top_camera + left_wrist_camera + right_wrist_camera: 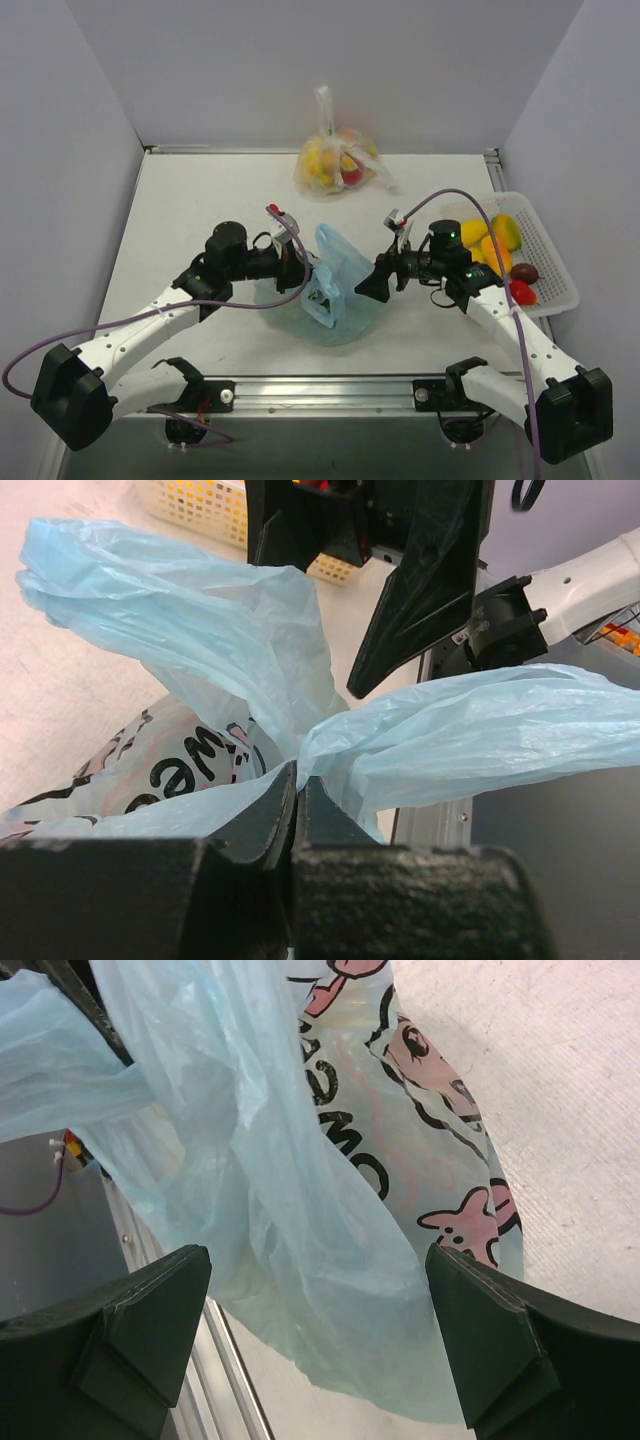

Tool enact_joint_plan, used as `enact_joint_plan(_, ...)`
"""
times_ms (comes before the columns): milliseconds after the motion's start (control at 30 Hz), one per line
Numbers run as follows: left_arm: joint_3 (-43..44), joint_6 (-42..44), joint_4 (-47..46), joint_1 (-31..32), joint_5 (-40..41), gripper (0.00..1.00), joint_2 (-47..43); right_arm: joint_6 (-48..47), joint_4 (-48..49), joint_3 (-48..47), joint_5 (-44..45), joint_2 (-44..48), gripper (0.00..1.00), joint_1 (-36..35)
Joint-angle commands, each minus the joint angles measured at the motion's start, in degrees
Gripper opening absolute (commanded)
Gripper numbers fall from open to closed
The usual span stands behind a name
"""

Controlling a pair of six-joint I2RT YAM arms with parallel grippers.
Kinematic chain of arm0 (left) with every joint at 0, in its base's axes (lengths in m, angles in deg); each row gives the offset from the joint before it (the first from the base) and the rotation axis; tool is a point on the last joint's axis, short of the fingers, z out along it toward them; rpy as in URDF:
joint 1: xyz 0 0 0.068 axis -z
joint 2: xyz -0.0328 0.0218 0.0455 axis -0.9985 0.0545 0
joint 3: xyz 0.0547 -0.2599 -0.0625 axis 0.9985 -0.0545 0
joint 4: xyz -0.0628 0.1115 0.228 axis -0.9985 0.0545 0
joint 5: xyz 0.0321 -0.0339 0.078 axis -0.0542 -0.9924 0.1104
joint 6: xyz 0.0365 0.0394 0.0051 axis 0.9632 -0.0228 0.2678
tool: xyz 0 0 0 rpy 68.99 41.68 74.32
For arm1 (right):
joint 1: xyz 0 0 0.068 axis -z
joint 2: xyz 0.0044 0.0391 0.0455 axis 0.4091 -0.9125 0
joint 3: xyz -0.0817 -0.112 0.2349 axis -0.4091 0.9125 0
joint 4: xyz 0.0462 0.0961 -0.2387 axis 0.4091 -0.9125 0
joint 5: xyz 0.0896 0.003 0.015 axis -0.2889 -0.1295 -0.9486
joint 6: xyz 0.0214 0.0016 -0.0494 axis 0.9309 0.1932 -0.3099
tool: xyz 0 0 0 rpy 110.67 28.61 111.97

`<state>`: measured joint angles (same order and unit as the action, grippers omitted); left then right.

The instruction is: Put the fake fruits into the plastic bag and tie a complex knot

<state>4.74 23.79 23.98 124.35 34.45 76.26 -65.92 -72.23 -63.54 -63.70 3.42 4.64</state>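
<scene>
The light-blue plastic bag [335,295] with its pink-and-black print lies at the table's middle between my grippers. My left gripper [303,272] is shut on the bag's plastic [297,776], where its two handle loops [190,610] spread left and right. Whether they form a knot there I cannot tell. My right gripper [368,287] is open, its fingertips [190,1270] either side of the bag's hanging blue plastic [300,1220] without gripping it. Fake fruits [492,243], yellow, orange, brown and red, lie in the basket. Fruits inside the blue bag are hidden.
A white mesh basket [556,262] stands at the right edge. A clear tied bag of fruits [335,165] sits at the back middle. The metal rail [330,392] runs along the near edge. Walls close off the left, back and right.
</scene>
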Motion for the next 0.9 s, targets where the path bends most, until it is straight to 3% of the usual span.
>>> enact_joint_plan(0, 2.69, -2.63, 0.16, 0.49, -1.13, 0.0, 0.45, 7.87, 19.11, 5.52, 1.98, 2.48, 0.93, 0.51)
enact_joint_plan(100, 3.48, -5.08, 0.43, 0.67, -1.29, 0.0, 1.5, 5.09, 16.52, 4.59, 3.03, 5.3, 0.77, 1.84)
enact_joint_plan(233, 5.68, -5.79, 0.33, 1.99, -0.77, 0.0, 3.09, 2.79, 13.77, 2.92, 3.73, 2.93, 0.7, -0.35)
enact_joint_plan(333, 7.26, -6.32, 0.6, 2.86, 2.54, 0.0, 3.44, 2.35, 13.52, 0.55, 3.04, 0.38, 0.59, -3.43)
enact_joint_plan(467, 9.28, -7.12, 2.88, 4.8, 10.89, 0.0, 4.05, -0.29, 12.72, -1.04, 1.54, -1.55, 0.29, -5.98)
enact_joint_plan(500, 9.72, -7.11, 3.84, 5.41, 13.01, 0.0, 4.4, -0.11, 13.33, -1.13, 1.1, -1.99, 0.25, -6.24)
enact_joint_plan(633, 9.73, -9.3, 5.43, 6.03, 17.86, 0.0, 5.37, 2.08, 15.44, -1.04, -0.39, -2.26, 0.28, -6.33)
enact_joint_plan(667, 9.46, -9.74, 4.91, 6.38, 17.77, 0.0, 5.55, 2.26, 15.88, -0.78, -0.83, -2.26, 0.25, -6.33)
enact_joint_plan(767, 7.88, -10.72, 2.1, 7.69, 17.51, 0.0, 5.55, 4.72, 16.86, -0.95, -1.19, -3.05, 0.0, -6.68)
enact_joint_plan(867, 7.27, -10.8, 0.96, 9.02, 19.44, 0.0, 6.25, 5.34, 16.77, -1.22, -1.1, -3.75, 0.0, -7.3)
